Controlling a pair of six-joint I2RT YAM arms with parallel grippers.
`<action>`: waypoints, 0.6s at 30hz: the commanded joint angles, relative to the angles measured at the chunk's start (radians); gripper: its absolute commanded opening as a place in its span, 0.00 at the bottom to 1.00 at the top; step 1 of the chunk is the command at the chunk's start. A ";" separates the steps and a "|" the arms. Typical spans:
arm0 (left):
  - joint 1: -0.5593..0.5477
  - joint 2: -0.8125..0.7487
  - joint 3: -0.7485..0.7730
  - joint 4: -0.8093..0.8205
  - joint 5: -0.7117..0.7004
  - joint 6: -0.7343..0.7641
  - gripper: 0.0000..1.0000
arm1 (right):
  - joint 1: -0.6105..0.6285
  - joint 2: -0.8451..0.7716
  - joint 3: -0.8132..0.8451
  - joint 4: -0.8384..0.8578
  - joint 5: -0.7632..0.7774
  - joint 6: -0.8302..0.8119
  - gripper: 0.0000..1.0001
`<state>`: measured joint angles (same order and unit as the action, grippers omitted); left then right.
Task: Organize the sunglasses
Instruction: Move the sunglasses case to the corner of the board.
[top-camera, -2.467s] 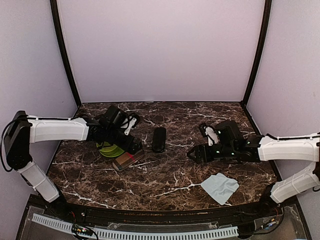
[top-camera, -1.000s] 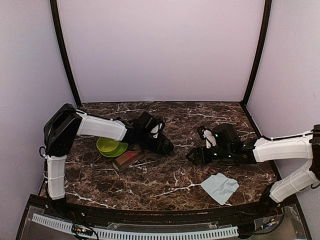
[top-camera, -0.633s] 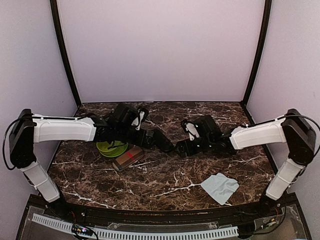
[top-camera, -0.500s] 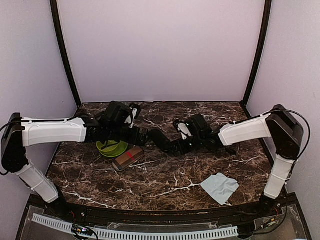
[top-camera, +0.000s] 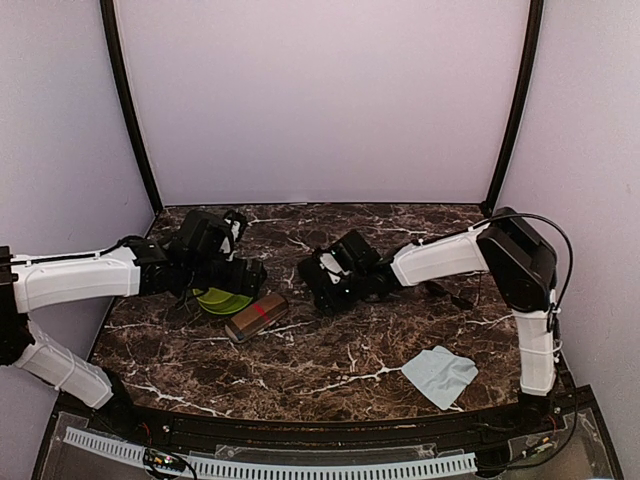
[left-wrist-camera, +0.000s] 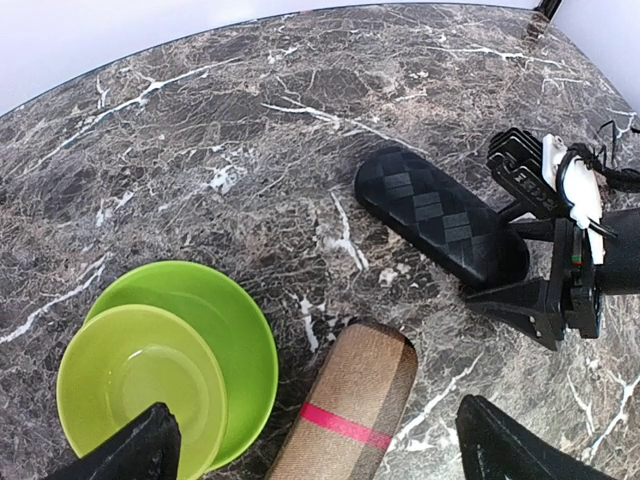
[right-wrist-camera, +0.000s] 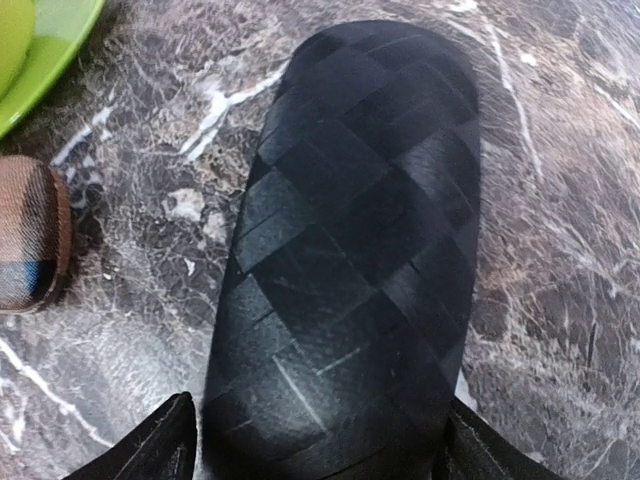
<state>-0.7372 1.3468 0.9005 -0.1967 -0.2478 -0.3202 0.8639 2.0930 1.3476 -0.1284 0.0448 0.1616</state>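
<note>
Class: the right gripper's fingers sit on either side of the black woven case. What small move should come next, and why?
Probably close the right gripper on the black woven case. Its fingers already flank one end of the case, which lies flat on the table, but the pictures do not confirm firm contact. A secure grip seems needed before lifting or opening it.

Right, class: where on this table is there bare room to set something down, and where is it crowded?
Free: the table's front middle, between the striped case and the blue cloth; also the far strip along the back wall. Crowded: centre-left, where the green bowls, striped case, black case, left pincer and right pincer bunch.
</note>
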 joint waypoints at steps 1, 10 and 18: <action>0.009 -0.017 -0.029 0.001 0.007 -0.001 0.99 | 0.033 0.028 0.064 -0.063 0.094 -0.020 0.71; 0.009 -0.002 -0.060 0.058 0.036 -0.020 0.99 | 0.165 -0.139 -0.103 -0.086 0.273 0.163 0.44; 0.007 0.065 -0.010 0.022 0.084 -0.032 0.99 | 0.347 -0.281 -0.276 -0.148 0.313 0.425 0.43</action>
<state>-0.7341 1.3792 0.8593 -0.1589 -0.2020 -0.3305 1.1484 1.8660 1.1301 -0.2569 0.3084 0.4232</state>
